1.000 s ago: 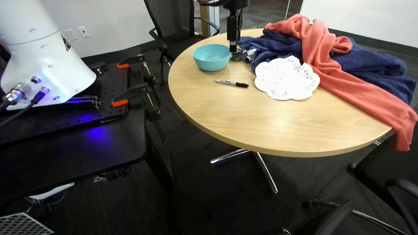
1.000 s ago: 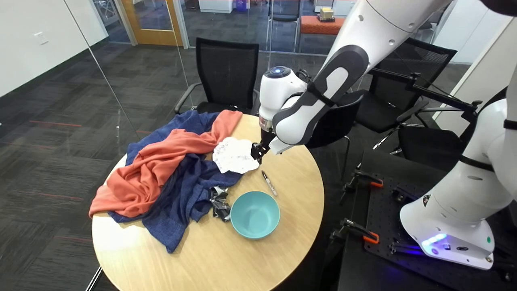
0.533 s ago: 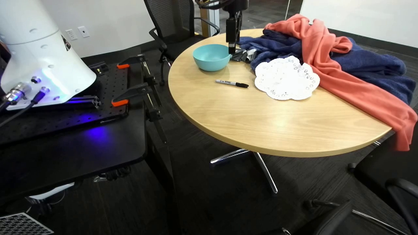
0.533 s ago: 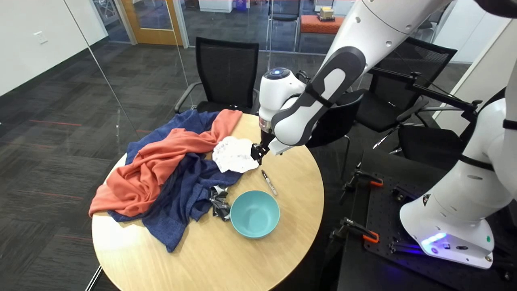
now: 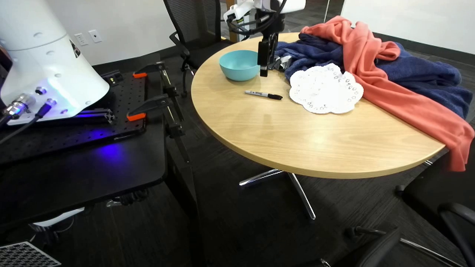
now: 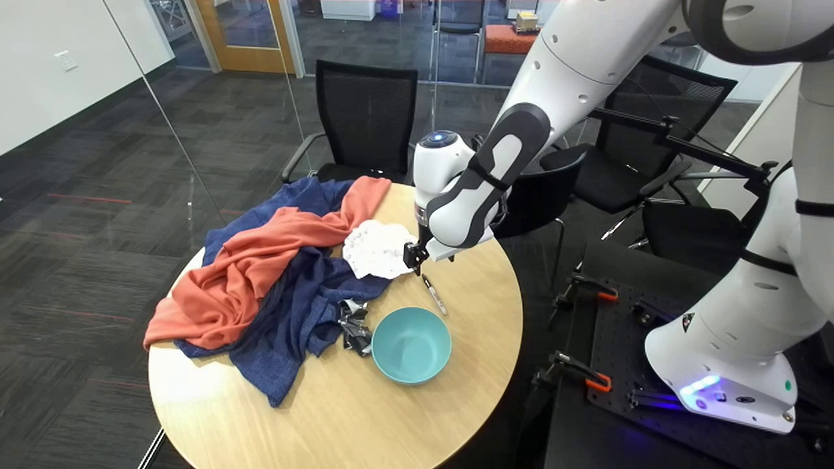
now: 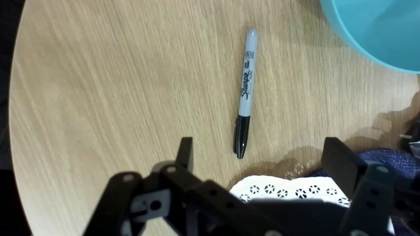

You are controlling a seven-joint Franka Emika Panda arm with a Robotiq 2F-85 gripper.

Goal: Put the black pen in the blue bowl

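Pale wooden surface (image 7: 98, 98) below, and here's the black pen (image 7: 246, 95), just right of centre in the wrist view, long axis nearly top to bottom, cap end nearest the tool (image 7: 261, 154). That tool's spread wide, gripping nothing, the pen roughly square to its closing line: I'd say shift up-frame, then down. In an exterior view the blue bowl (image 6: 411, 345), lower middle, shows nothing inside.

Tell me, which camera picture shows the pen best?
The wrist view: there the pen lies whole and large, its lettering readable. Both exterior views show it too, on the table, but small, with the lettering illegible.
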